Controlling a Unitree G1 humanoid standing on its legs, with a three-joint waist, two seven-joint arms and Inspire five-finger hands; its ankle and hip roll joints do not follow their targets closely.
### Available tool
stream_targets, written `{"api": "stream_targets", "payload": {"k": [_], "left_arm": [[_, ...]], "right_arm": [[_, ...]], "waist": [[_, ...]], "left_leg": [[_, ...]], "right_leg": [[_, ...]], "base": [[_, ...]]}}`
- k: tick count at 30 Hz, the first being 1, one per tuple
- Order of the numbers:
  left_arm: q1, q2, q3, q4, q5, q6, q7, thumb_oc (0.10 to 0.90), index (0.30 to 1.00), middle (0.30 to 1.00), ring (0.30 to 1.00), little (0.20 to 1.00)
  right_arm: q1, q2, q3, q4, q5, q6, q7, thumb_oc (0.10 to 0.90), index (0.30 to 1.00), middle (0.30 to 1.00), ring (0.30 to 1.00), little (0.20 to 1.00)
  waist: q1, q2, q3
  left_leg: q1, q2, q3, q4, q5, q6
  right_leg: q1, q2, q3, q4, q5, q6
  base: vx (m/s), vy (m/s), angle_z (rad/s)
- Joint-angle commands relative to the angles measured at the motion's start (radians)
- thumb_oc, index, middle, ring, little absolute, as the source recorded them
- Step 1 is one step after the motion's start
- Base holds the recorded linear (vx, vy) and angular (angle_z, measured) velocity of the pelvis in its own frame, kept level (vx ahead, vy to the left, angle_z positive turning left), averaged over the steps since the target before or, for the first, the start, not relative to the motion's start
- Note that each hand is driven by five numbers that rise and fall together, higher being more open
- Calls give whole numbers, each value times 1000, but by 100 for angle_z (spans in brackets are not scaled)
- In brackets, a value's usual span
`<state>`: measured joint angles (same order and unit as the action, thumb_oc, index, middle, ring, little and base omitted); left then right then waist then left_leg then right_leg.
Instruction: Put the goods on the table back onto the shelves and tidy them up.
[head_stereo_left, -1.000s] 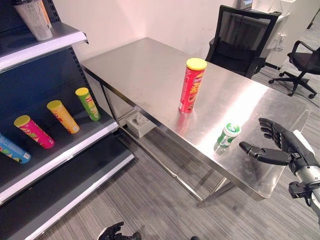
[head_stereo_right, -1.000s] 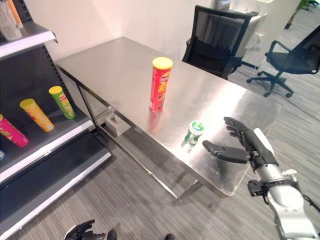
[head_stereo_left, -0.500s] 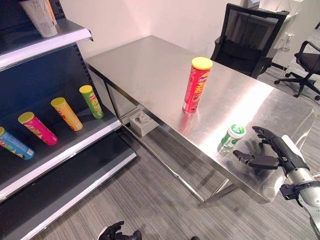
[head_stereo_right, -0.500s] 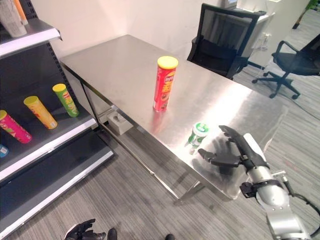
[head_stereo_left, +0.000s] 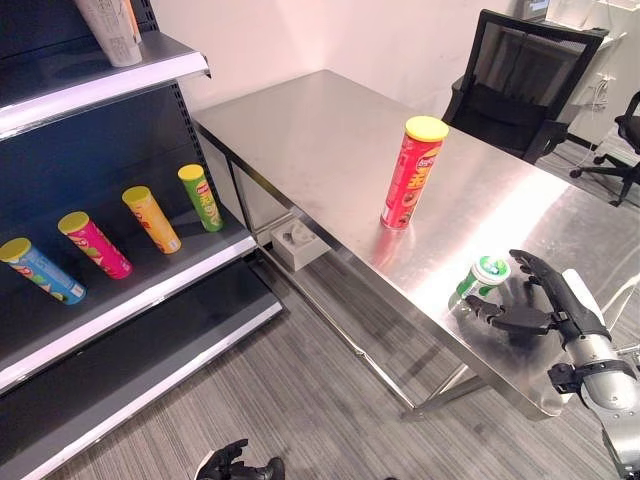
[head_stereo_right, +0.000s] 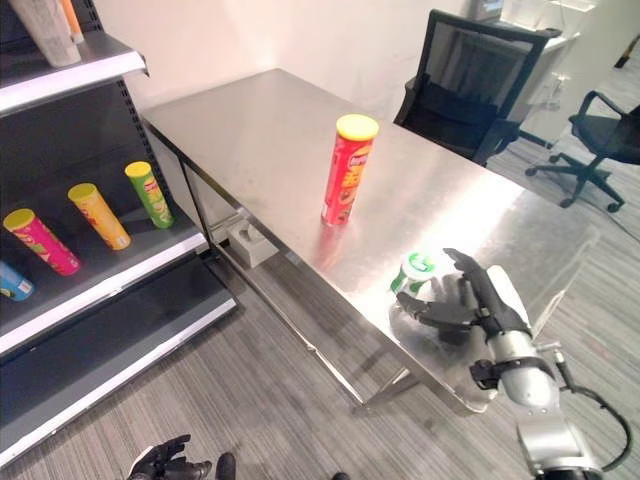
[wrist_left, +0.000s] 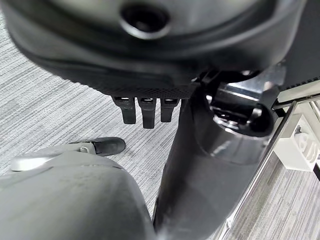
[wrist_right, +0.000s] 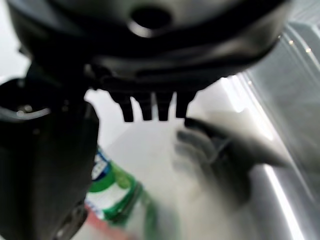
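Note:
A tall red chips tube with a yellow lid stands upright in the middle of the steel table. A small green can with a white top stands near the table's front edge. My right hand is open right beside the can, thumb low in front of it and fingers spread past its right side. I cannot tell whether it touches. In the right wrist view the green can shows just beyond the thumb. My left hand hangs low over the floor, fingers relaxed.
The dark shelf unit stands to the left. Green, orange, pink and blue tubes stand on its middle shelf, and a white cup is higher up. A white box sits under the table. Office chairs stand behind.
The camera has shifted, sliding the scene rightward. My right hand has dropped and moved left, from beside the green can to close around it, still open.

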<state>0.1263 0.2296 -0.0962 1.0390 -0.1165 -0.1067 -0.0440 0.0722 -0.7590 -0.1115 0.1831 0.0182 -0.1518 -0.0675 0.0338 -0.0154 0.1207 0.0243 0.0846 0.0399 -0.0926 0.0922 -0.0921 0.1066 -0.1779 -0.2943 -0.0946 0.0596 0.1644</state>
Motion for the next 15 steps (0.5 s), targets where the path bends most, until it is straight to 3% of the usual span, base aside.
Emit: {"api": "stream_targets", "payload": {"k": [1,3,4,5,6,15], "left_arm": [[-5,58,-16,53,28,-14,24,800,900,900,900,900],[-7,58,-15,55,29,-14,28,800,900,900,900,900],[-6,59,-14,53,27,-14,29,800,900,900,900,900],[-6,59,-13,52,26,-13,30,800,900,900,900,900],[-5,59,-12,54,27,-13,32,800,900,900,900,900],[-2,59,-2,50,34,-15,37,800,900,900,900,900]], "right_arm": [[-159,-25,-36,-52,-12,-60,-83,800,900,900,900,900],[-168,-18,-27,-53,-17,-59,-89,800,900,900,900,900],[-173,-19,-21,-53,-23,-58,-92,778,867,867,867,867],[-176,-20,-17,-52,-25,-56,-92,546,519,519,519,519],[-181,-18,-9,-54,-29,-54,-92,400,300,300,300,300],[-166,-32,-32,-104,-51,-57,-95,400,300,300,300,300]], "waist": [[45,-23,2],[48,-23,2],[50,-22,2],[50,-22,2],[51,-23,2],[52,-25,0]], "left_leg": [[56,-12,14,5,-122,10],[57,-13,12,5,-123,11],[57,-13,12,5,-122,11],[58,-13,10,5,-123,11],[60,-12,9,5,-124,11],[67,-12,10,5,-129,12]], "right_leg": [[-10,-20,13,7,5,26],[-9,-19,13,7,4,25],[-7,-20,10,7,4,25],[-6,-20,10,7,4,25],[-5,-20,10,7,2,25],[2,-20,7,7,-1,25]], "base": [[6,9,5],[3,4,5],[2,0,5],[0,0,0],[0,0,0],[0,0,0]]}}
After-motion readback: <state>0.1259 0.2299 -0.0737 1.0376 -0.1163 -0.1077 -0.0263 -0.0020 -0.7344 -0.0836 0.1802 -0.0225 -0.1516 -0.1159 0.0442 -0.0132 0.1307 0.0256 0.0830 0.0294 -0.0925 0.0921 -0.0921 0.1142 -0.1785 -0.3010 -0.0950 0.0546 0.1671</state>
